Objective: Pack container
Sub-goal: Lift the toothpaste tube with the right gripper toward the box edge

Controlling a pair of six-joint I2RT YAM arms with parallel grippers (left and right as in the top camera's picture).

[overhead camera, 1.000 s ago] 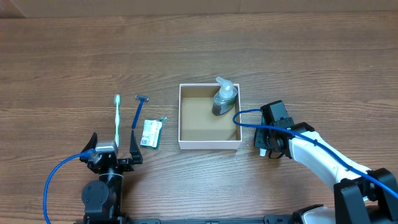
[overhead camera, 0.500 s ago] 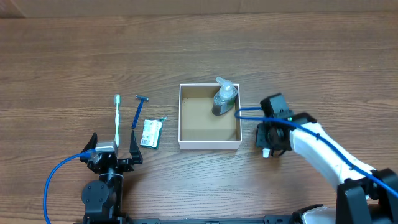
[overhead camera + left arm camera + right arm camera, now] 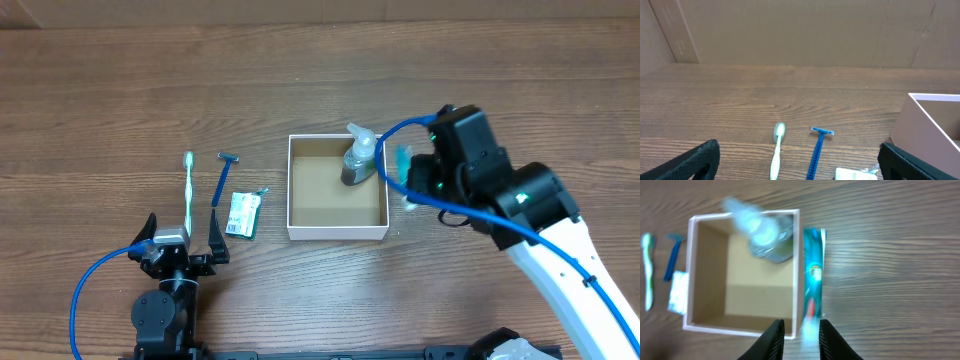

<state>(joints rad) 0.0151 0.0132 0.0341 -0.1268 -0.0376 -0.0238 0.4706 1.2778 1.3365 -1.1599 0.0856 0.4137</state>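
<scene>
- Overhead view, far left: the left claw [image 3: 183, 232] sits at the near edge of the desk [image 3: 500, 60]. Its two fingers are spread wide and there is nothing between them (the left wrist view shows the same, with a dark finger in each bottom corner).
- A green and white toothbrush [image 3: 188, 190] lies flat on the desk just ahead of that claw. Its head points away from the robot.
- Just to its right lies a blue razor [image 3: 221, 180], close to the toothbrush but not touching it. Its head is also at the far end.
- A small green and white packet [image 3: 242, 213] lies beside the razor's handle, between the razor and the box.
- The box [image 3: 337, 232] stands on the middle of the desk with its open side up. It has low white walls and a brown floor.
- A clear pump bottle [image 3: 358, 160] lies tilted in the box's far right corner, with its pump head over the far wall. The rest of the floor is bare.
- A teal tube [image 3: 813, 275] runs alongside the outside of the box's right wall (it is blurred, so I cannot tell whether it touches the wall).
- The right claw [image 3: 800, 325] is above the desk at the box's right side. Its fingers are drawn close together with nothing gripped between them.
</scene>
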